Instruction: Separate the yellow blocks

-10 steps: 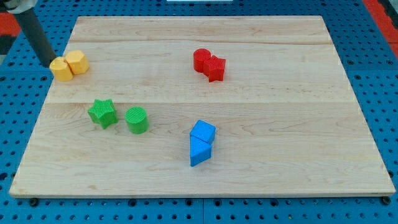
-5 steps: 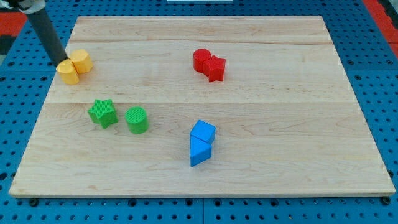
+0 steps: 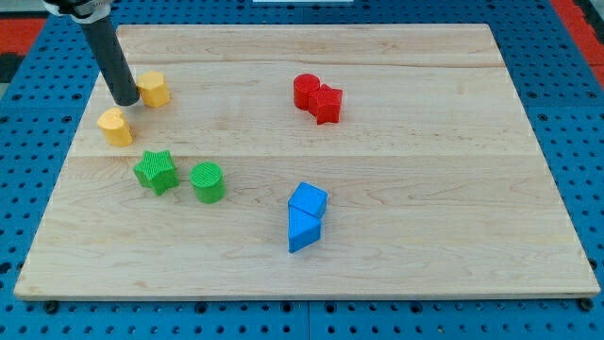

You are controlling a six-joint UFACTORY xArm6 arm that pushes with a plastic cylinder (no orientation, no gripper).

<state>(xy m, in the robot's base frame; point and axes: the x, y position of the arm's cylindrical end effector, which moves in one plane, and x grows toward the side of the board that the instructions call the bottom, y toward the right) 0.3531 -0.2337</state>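
Robotics lab bench, blue perforated mounting plate [image 3: 566, 113] (rows of holes), pale wooden board [image 3: 396, 283] on top

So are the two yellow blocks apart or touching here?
Apart: bare wood shows between the upper yellow block and lower yellow block; my tip sits between them.

I see a pale wooden board [image 3: 396, 274] with faint grain lines, resting on a bright blue surface [image 3: 576, 113] dotted with dark holes; a patch of red [image 3: 19, 42] shows at the view's top left corner. My tip [image 3: 125, 101] ends a dark, near-black rod. Two blocks are yellow [image 3: 153, 88] [image 3: 115, 127]. A green star [image 3: 156, 171] and a green cylinder [image 3: 208, 182] have ribbed surfaces. Two blocks are red [image 3: 306, 92] [image 3: 327, 103]. Two blocks are blue [image 3: 308, 199] [image 3: 302, 229].
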